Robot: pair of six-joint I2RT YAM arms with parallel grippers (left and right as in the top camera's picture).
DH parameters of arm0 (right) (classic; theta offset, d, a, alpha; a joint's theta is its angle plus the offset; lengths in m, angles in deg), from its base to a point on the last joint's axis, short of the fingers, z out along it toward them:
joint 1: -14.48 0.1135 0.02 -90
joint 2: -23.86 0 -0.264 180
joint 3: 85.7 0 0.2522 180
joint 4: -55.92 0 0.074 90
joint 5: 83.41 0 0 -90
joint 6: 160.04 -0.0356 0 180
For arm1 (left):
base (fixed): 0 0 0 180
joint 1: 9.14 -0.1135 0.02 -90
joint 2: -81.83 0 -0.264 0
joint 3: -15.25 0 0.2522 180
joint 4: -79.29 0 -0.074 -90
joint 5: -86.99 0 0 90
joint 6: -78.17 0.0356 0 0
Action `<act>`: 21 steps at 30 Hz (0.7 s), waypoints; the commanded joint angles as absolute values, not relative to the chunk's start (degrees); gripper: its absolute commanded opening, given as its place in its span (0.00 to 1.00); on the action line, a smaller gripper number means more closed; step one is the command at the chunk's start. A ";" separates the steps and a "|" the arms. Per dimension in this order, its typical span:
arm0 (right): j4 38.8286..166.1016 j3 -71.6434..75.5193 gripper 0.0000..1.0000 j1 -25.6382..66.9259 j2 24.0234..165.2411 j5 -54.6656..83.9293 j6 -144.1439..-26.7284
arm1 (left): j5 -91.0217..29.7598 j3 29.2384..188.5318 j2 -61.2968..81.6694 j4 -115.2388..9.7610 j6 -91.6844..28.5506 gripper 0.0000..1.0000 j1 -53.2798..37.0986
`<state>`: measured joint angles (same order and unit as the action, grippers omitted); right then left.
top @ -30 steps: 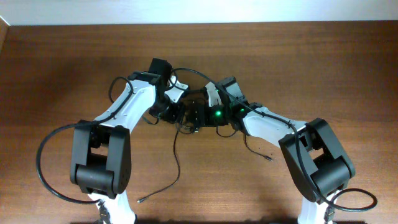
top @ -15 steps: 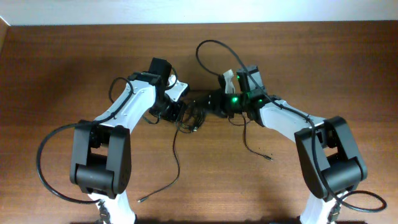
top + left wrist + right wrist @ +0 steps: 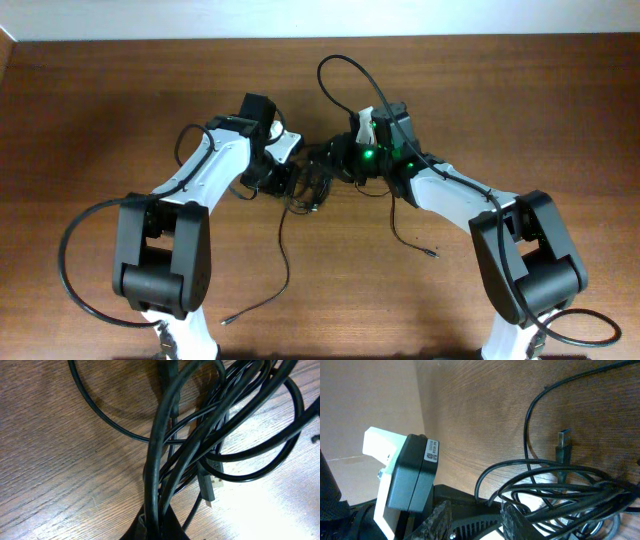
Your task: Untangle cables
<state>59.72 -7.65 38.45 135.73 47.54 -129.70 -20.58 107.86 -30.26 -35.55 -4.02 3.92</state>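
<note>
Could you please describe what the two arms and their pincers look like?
The left arm and right arm have white shells and bulky black joint housings; a thick black cable loops by each base. Green lights glow near the right wrist. The right pincer has black fingers with a woven texture.

From up top, my left pincer (image 3: 287,180) and right pincer (image 3: 338,165) are both nosed into the cables (image 3: 312,188) mid-counter (image 3: 100,110); one loop arcs toward the far edge, and a loose end trails toward the near edge.
</note>
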 commanded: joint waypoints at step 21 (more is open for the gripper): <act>58.30 -7.71 0.33 44.78 140.35 30.99 -129.04 | -21.43 107.55 -30.78 -35.22 -4.56 0.02 3.99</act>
